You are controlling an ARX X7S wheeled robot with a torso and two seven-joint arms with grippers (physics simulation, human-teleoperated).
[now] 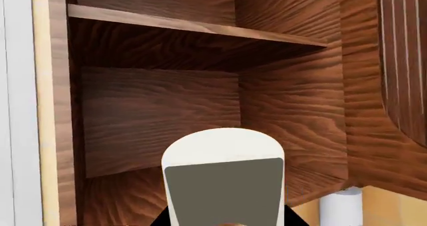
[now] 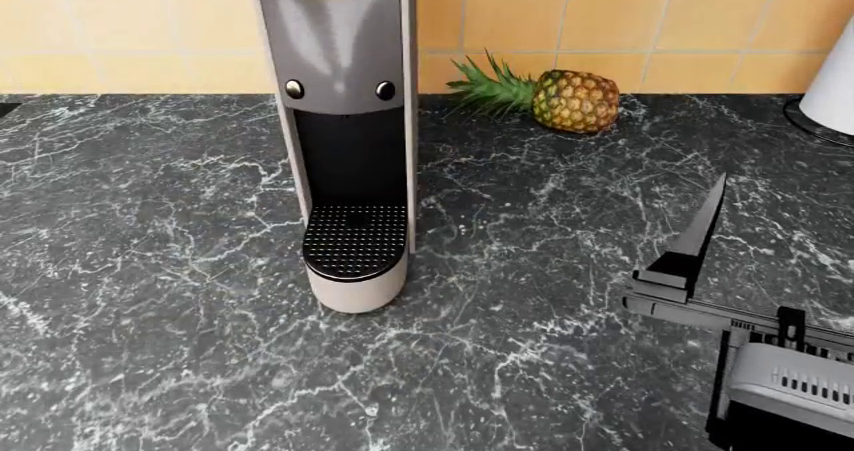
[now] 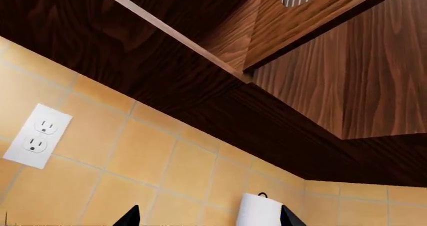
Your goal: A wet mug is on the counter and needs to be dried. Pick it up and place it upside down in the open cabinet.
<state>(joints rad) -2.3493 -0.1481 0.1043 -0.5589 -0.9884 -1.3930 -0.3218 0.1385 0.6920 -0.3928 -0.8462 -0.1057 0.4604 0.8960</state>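
Note:
The cream-white mug point(image 1: 223, 146) fills the lower middle of the left wrist view, showing a grey face. It sits between the dark fingertips point(image 1: 160, 220) of my left gripper point(image 1: 227, 221), which is shut on it. It is held up in front of the open cabinet point(image 1: 160, 110), below its wooden shelf point(image 1: 200, 28). I cannot tell which way up the mug is. My right gripper point(image 3: 209, 221) is open and holds nothing. It points up at the tiled wall and hovers low over the counter point(image 2: 160, 271) at the right point(image 2: 697, 239). The head view shows neither the mug nor my left arm.
A tall grey-white coffee machine point(image 2: 344, 121) stands mid-counter, with a pineapple point(image 2: 574, 101) behind it by the yellow tiles. A white paper-towel roll point(image 3: 261, 210) stands at the far right point(image 2: 834, 91). A wall socket point(image 3: 37, 136) sits under the upper cabinets.

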